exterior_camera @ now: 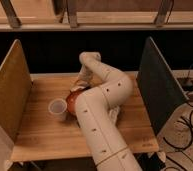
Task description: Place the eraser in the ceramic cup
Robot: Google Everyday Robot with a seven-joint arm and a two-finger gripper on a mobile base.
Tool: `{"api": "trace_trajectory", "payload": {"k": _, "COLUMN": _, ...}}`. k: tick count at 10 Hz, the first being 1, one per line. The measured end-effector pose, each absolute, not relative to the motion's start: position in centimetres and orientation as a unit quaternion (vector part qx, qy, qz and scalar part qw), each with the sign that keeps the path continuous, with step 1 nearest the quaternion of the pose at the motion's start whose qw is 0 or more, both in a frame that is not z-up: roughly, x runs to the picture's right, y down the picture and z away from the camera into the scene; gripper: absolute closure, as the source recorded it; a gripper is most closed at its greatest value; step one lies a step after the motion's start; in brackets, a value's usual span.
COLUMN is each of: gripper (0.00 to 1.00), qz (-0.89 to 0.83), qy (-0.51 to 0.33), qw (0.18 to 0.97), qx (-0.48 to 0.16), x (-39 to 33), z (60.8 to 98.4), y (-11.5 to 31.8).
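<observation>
The white ceramic cup (57,108) stands upright on the wooden table (40,135), left of centre. My gripper (80,83) reaches down to the tabletop just behind the orange bowl (73,97), to the right of and behind the cup. The white arm (102,115) rises from the near edge, bends at the elbow and folds back over the bowl, covering most of it. The eraser is hidden from view; I cannot tell whether it lies under the gripper.
A tan panel (10,90) walls the table's left side and a dark panel (157,85) the right. A pale object (116,114) lies on the table right of the arm. Cables (187,125) hang beyond the right panel.
</observation>
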State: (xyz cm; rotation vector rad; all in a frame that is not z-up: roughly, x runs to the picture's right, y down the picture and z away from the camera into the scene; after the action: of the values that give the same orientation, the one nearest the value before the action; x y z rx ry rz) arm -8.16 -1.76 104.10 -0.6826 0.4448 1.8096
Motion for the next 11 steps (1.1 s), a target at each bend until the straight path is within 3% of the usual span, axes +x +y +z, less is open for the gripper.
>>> {"api": "trace_trajectory", "payload": {"k": 3, "gripper": 0.86, "qz": 0.762, "qy": 0.187, "qw": 0.545, "qx": -0.297, "x": -8.2, "z": 104.3, "y": -1.8}}
{"api": "trace_trajectory", "payload": {"k": 5, "gripper": 0.99, "qz": 0.766, "qy": 0.176, "qw": 0.547, "qx": -0.288, "x": -8.1, "z": 104.4, "y": -2.9}}
{"api": "trace_trajectory", "payload": {"k": 11, "gripper": 1.0, "qz": 0.774, "qy": 0.076, "qw": 0.583, "qx": -0.235, "x": -10.0, "z": 101.3, "y": -12.9}}
